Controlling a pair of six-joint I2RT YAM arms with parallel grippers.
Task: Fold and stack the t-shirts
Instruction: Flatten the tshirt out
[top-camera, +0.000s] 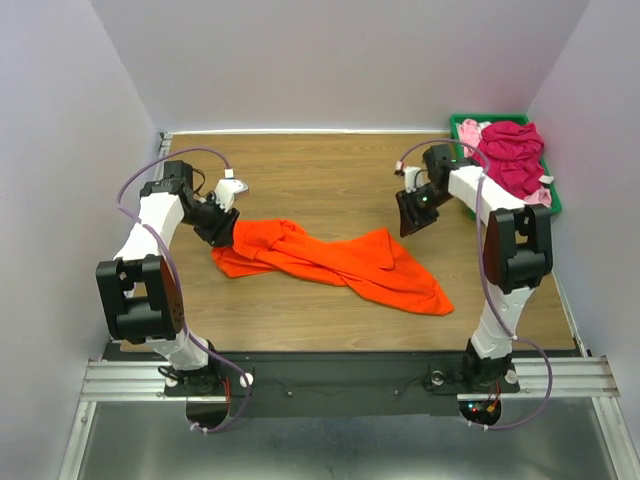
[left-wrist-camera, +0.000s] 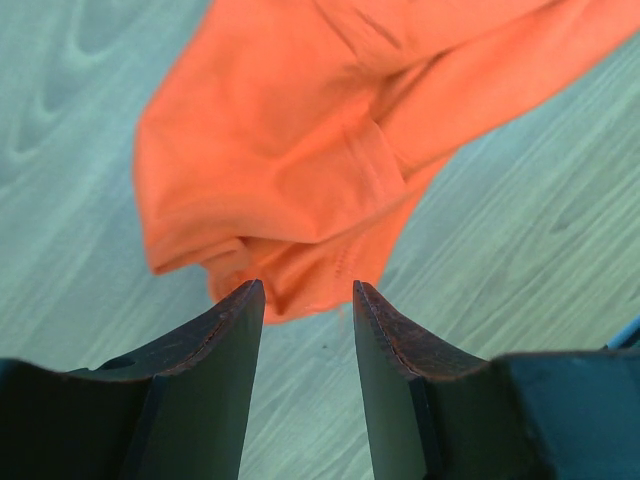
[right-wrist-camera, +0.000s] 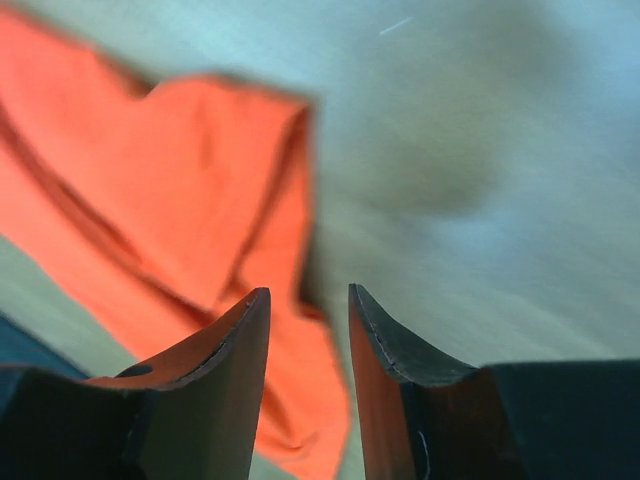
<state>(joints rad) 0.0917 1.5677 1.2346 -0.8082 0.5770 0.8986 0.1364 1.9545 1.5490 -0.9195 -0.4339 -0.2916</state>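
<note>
While the crumpled bright orange cloth t-shirt lies just beyond its tips, the left gripper stands parted, empty; the right gripper, also parted, hangs above the shirt's edge. Pinching bunched folds may grab several layers.

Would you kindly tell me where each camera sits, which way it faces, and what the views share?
Top external: above, behind the bases, looking down on the table; left arm and right arm show.
Left wrist: on that arm, looking down past the open left gripper at the orange t-shirt.
Right wrist: likewise, past the open right gripper, blurred.
Shared: all three show the orange t-shirt.
</note>
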